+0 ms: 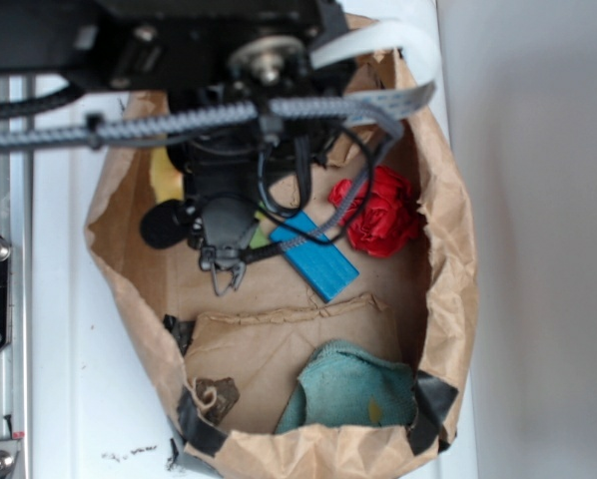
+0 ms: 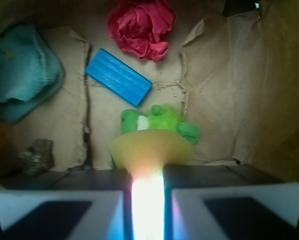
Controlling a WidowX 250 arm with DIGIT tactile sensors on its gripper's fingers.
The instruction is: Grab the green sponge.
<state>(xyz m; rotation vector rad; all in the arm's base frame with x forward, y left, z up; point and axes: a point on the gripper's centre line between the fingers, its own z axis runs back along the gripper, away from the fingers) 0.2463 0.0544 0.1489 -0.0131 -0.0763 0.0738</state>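
In the exterior view everything sits inside a brown paper bag (image 1: 448, 249) lying open on the white bench (image 1: 59, 399), its walls keeping the items together. The hand (image 1: 226, 267) hangs in the bag's upper left, its two fingers slightly parted and gripping a yellow piece. A blue block (image 1: 320, 261) lies just at its 3 o'clock, a red crumpled cloth (image 1: 383, 215) further that way, and a teal cloth (image 1: 353, 389) at 5 o'clock near the bag's mouth. Only a sliver of green shows beside the hand; the arm hides the rest.

The wrist view supplies what is missing: the green plush toy (image 2: 159, 122) rests on the bag floor at centre, partly hidden by the yellow piece (image 2: 149, 147) at its 6 o'clock. The block lies at its 11 o'clock, the red cloth at 12. Presumably the hand already holds the sponge. Glare blurs the fingers here.
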